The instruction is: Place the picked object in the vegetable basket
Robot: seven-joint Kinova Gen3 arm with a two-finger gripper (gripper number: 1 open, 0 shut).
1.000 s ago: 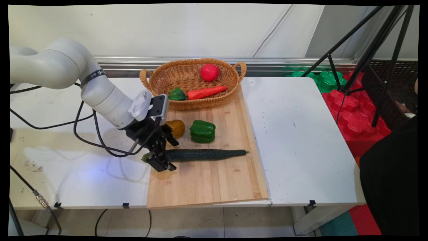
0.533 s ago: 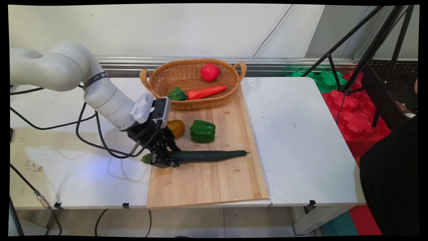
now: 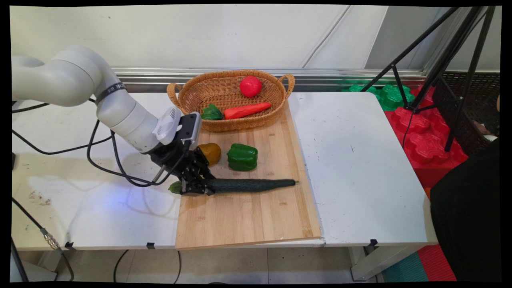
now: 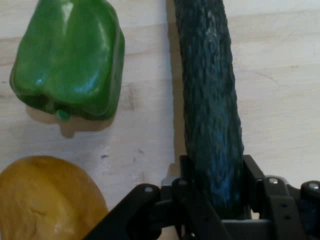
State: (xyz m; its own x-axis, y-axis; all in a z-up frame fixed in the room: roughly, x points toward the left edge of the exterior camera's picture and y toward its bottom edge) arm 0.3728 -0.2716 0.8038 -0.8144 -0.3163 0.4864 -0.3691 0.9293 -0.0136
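One cucumber (image 3: pixel 248 185) lies lengthwise left-right on the cutting board (image 3: pixel 256 224), gripper (image 3: pixel 195 187) clamped around its left end.

Your arm (image 3: pixel 80 88) reaches in from the left, bent at the elbow and angling down toward the counter, with black cables looping beneath it. Your gripper (image 3: pixel 196 187) sits low with its fingers (image 4: pixel 192 192) pressed against either side of what they clasp. From the main view the wrist seems tilted slightly forward, though the linkage hides part of it.
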